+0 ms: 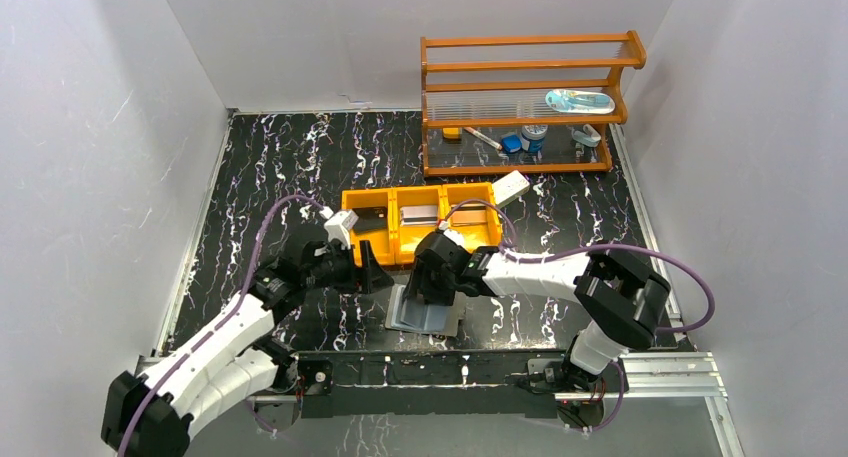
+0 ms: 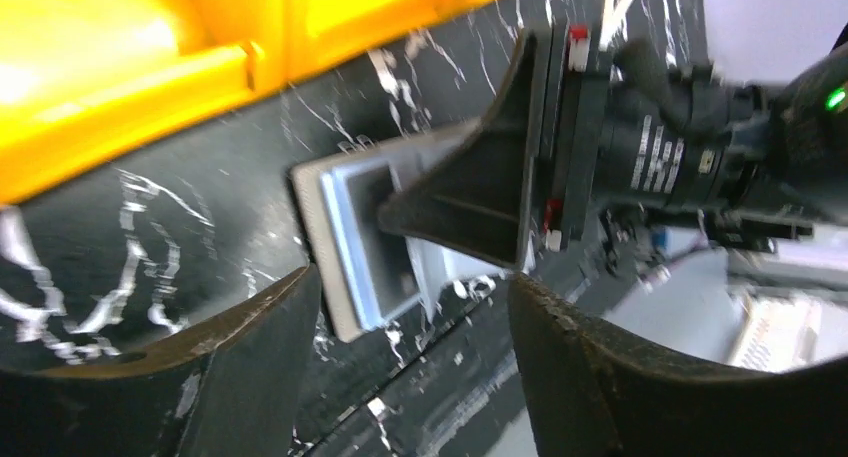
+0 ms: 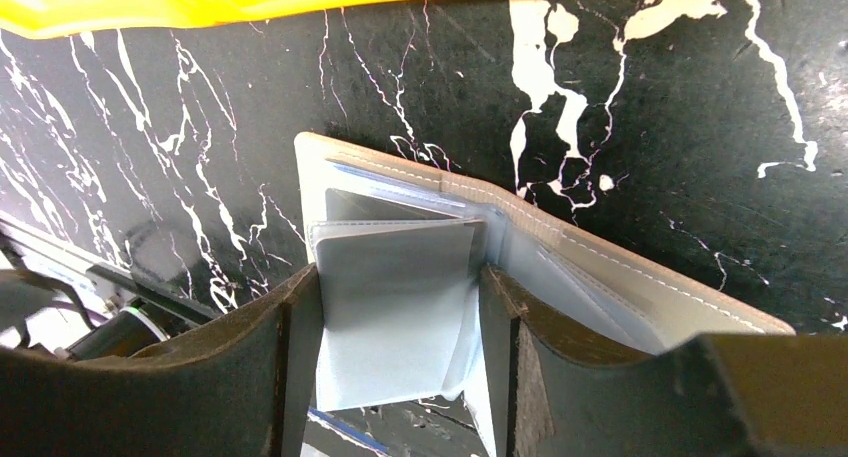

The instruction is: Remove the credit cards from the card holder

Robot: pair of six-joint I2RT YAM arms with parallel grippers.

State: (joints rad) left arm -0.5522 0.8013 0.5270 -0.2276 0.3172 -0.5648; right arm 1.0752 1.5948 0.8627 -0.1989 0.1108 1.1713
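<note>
The fingers of the right gripper are set apart, one against each side edge of a pale inner leaf of the card holder. Whether the leaf is actually pinched cannot be told, and no card face is made out on it. The left gripper is held with its fingers apart and nothing between them, just beside the holder's left end. The holder lies open on the table, between the orange tray and the front rail.

If only the soft leaf is caught, the whole holder is likely to be dragged or lifted rather than a card freed, since nothing is seen pinning it down. A leaf squeezed edgewise may be buckled, and a card inside could be bent or flicked out. The two grippers are close together, so a knock is to be feared if either is swung sideways.

Little room is left fore and aft, as the tray wall is just behind the holder and the rail is near in front. Bare table is offered further left and behind the tray, and the way upward appears free. In the tray, a dark card is seen in the left compartment and a silvery card in the middle one, so part of the task is judged done.
</note>
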